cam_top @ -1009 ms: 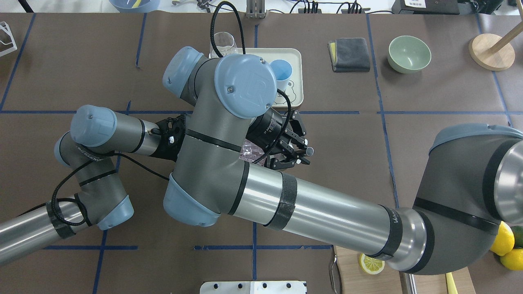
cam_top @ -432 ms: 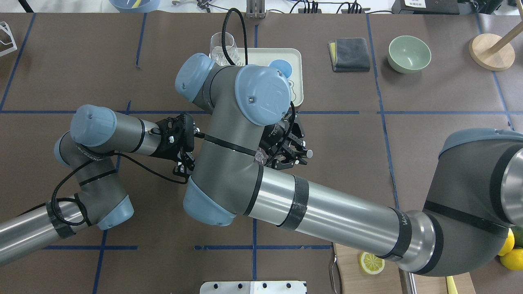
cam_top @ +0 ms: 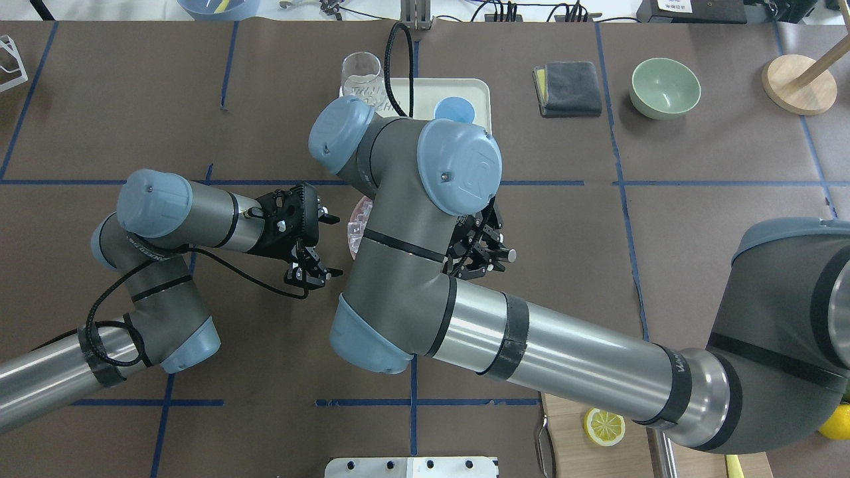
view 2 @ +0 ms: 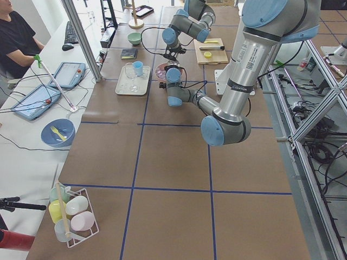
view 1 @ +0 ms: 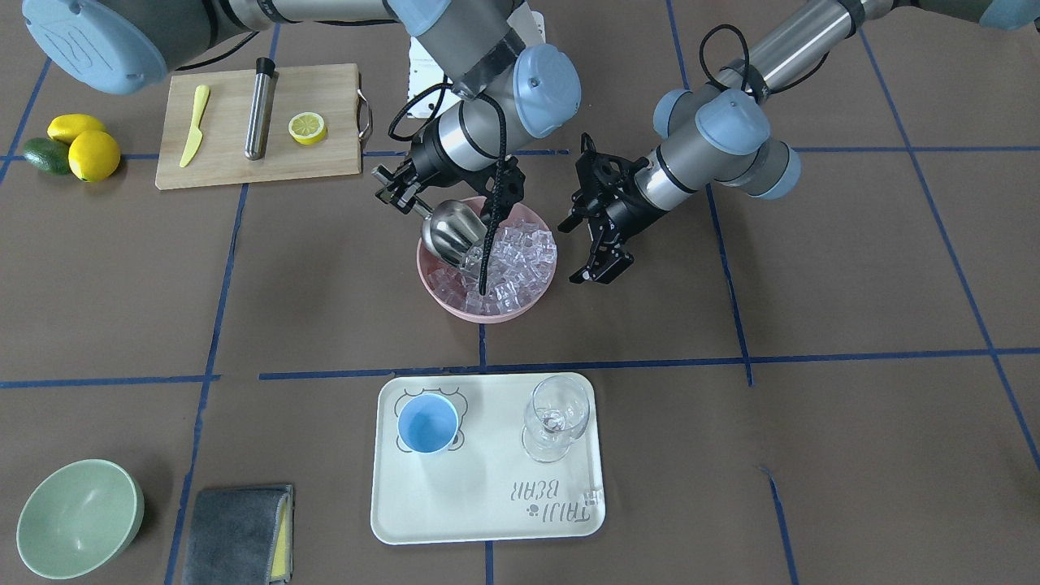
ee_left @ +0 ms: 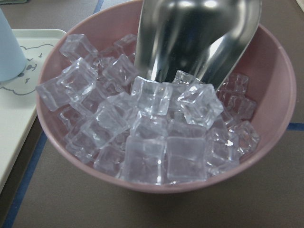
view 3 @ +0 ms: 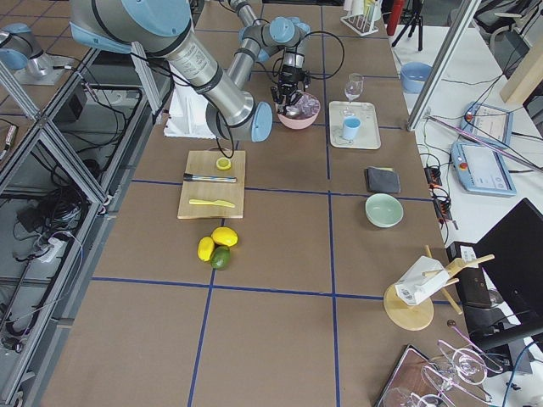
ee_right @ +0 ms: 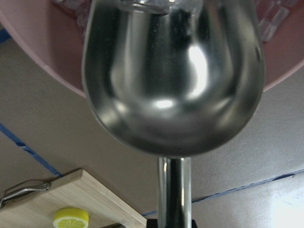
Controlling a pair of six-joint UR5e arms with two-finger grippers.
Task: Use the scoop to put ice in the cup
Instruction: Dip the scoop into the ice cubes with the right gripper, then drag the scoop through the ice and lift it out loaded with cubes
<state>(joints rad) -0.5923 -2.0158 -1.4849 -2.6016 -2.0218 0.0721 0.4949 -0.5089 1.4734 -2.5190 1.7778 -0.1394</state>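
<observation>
The steel scoop (view 1: 449, 231) is tipped mouth-down into the ice (view 1: 513, 258) in a pink bowl (view 1: 487, 314). My right gripper (view 1: 404, 195) is shut on the scoop's handle at the bowl's edge. In the left wrist view the scoop (ee_left: 199, 38) presses into the ice cubes (ee_left: 156, 128). My left gripper (view 1: 582, 250) is open and empty just beside the bowl, apart from it. The light-blue cup (view 1: 427, 424) stands upright and empty on a cream tray (view 1: 487, 504). In the overhead view the right arm hides most of the bowl.
A clear wine glass (view 1: 556, 418) stands on the tray beside the cup. A cutting board (view 1: 325, 158) holds a lemon half, a yellow knife and a steel rod. Lemons (view 1: 93, 154), a green bowl (view 1: 77, 516) and a grey cloth (view 1: 236, 532) lie farther off.
My right arm's elbow and wrist have swung rightward in the overhead view, uncovering my left gripper. The scoop stays at the bowl. The left arm has barely moved.
</observation>
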